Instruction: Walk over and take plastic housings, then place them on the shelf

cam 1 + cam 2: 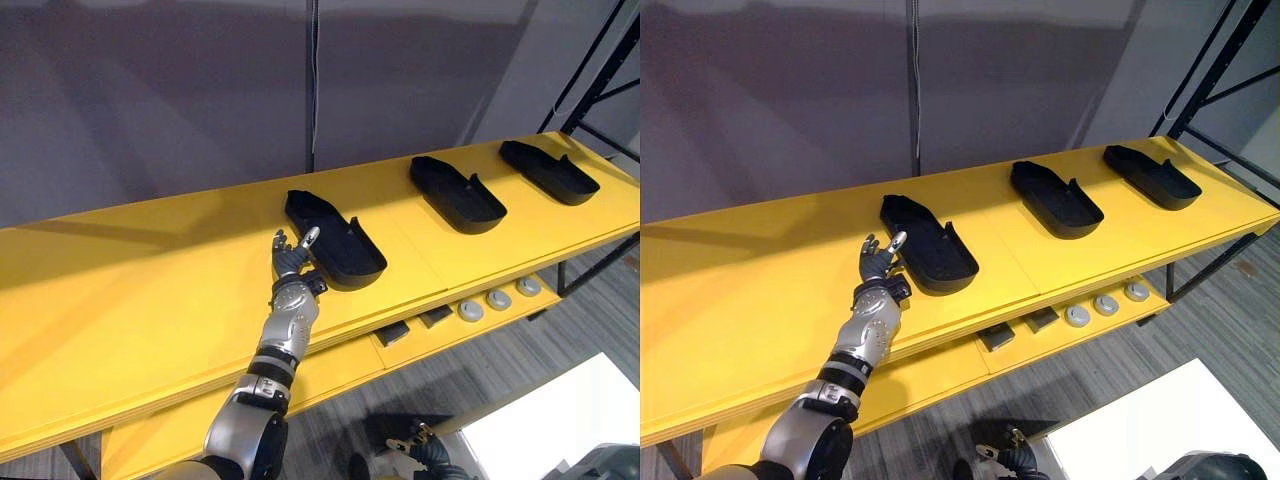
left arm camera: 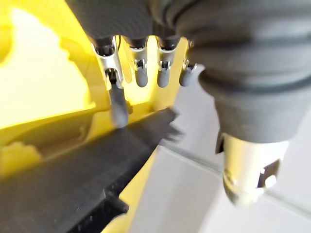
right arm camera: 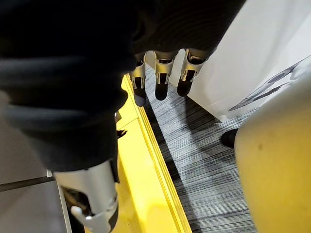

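Three black plastic housings lie in a row on the yellow shelf top (image 1: 140, 300). My left hand (image 1: 293, 262) is stretched out at the near left end of the closest housing (image 1: 335, 240), fingers straight and open. In the left wrist view one fingertip (image 2: 119, 111) rests by the housing's rim (image 2: 73, 179), and nothing is grasped. The middle housing (image 1: 457, 193) and the far housing (image 1: 548, 170) lie further right. My right hand (image 1: 425, 445) hangs low beside the rack, its fingers (image 3: 160, 85) relaxed and empty.
A lower yellow shelf carries round grey parts (image 1: 498, 299) and small dark blocks (image 1: 392, 332). A white surface (image 1: 560, 420) stands at the lower right over grey floor. A black rack frame (image 1: 600, 80) rises at the right end. A grey wall runs behind.
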